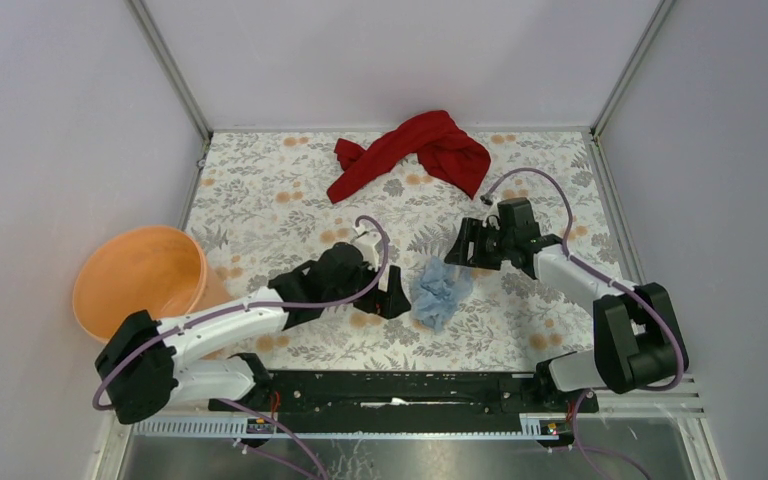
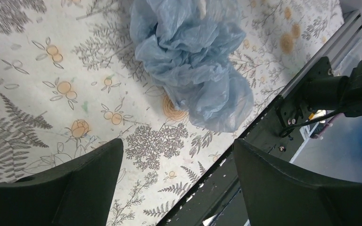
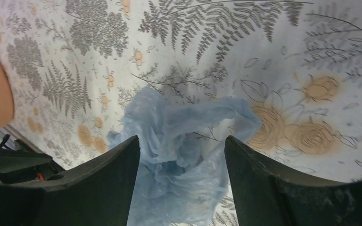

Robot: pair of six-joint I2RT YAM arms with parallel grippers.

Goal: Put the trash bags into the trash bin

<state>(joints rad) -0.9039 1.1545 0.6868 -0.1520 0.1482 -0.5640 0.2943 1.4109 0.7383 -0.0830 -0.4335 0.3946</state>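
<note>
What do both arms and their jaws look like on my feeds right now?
The left arm and right arm match: white tubular links joined by bulky black joint housings. A thin purple cable loops along each from base to wrist. The jaws are matte black, each set a pair of broad wedges tapering toward the tips. No markings are visible.

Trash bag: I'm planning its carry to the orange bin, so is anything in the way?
No loose object. Only the left arm itself lies between the trash bag and the bin; the red cloth sits farther back, off that line.
</note>
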